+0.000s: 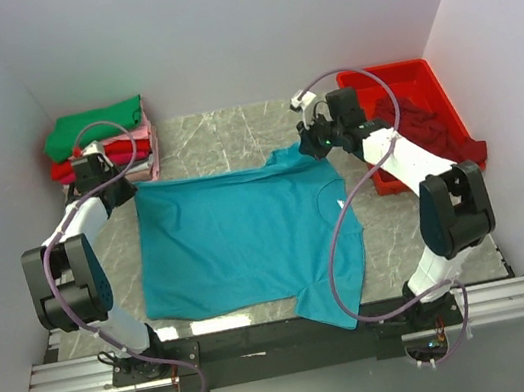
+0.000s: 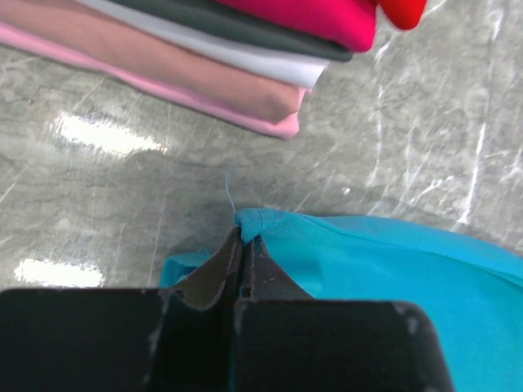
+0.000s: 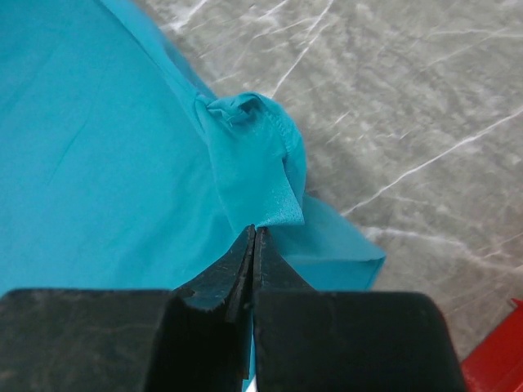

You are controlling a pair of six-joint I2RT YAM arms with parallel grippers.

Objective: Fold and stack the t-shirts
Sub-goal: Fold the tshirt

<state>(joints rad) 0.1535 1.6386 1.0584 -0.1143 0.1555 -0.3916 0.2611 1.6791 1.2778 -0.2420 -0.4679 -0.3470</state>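
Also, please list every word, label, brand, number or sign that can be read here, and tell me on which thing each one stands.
No text can be read in any view.
The teal-blue t-shirt: a small white patch at its neckline may be a label, too small to read.
The folded stack, red tray, table: no print visible.
The left gripper and right gripper, both shut on the t-shirt: no markings visible.

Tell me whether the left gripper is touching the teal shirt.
Touching. The left wrist view shows the left gripper shut on a corner of the teal shirt.
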